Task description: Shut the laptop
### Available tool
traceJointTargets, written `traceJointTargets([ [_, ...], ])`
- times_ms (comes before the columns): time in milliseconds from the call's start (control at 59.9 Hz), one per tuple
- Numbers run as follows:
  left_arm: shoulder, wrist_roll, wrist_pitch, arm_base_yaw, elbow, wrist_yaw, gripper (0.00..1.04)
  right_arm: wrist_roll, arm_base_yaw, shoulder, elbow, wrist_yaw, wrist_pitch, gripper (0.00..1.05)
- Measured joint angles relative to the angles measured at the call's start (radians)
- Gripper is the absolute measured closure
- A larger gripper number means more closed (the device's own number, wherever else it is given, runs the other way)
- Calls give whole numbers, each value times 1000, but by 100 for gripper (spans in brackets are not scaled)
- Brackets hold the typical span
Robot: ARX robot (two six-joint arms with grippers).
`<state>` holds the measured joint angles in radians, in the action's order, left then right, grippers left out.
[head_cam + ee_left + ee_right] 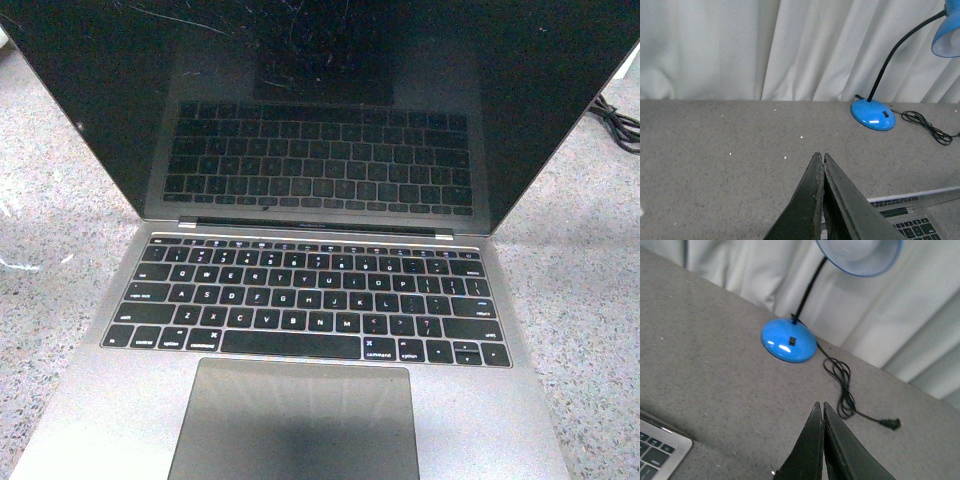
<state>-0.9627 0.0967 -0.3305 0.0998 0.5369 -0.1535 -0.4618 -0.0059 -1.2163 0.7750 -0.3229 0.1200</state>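
The grey laptop (300, 300) stands open and fills the front view, with black keys, a wide trackpad (295, 420) and a glossy scratched black screen (320, 90) leaning back. No gripper shows in the front view. My left gripper (820, 156) is shut and empty above the grey table, with a corner of the laptop (912, 220) beside it. My right gripper (820, 405) is shut and empty above the table, with a corner of the laptop (657, 450) off to one side.
A blue desk lamp stands on its round base (872, 114), which also shows in the right wrist view (789, 341), near a white curtain (740, 45). Its black cord (840, 380) lies coiled on the speckled grey table (590, 300), and also shows in the front view (618, 122).
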Motion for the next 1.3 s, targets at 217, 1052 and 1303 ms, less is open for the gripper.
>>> traceJointTargets([
  [217, -145, -84, 43, 41, 128, -62, 101, 0, 70, -174, 245, -153, -188, 104],
  [1052, -417, -390, 139, 295, 315, -80, 101, 157, 229, -457, 391, -345, -219, 104],
  [1303, -414, -409, 113, 309, 264, -77, 101, 219, 251, -472, 309, -367, -131, 104],
])
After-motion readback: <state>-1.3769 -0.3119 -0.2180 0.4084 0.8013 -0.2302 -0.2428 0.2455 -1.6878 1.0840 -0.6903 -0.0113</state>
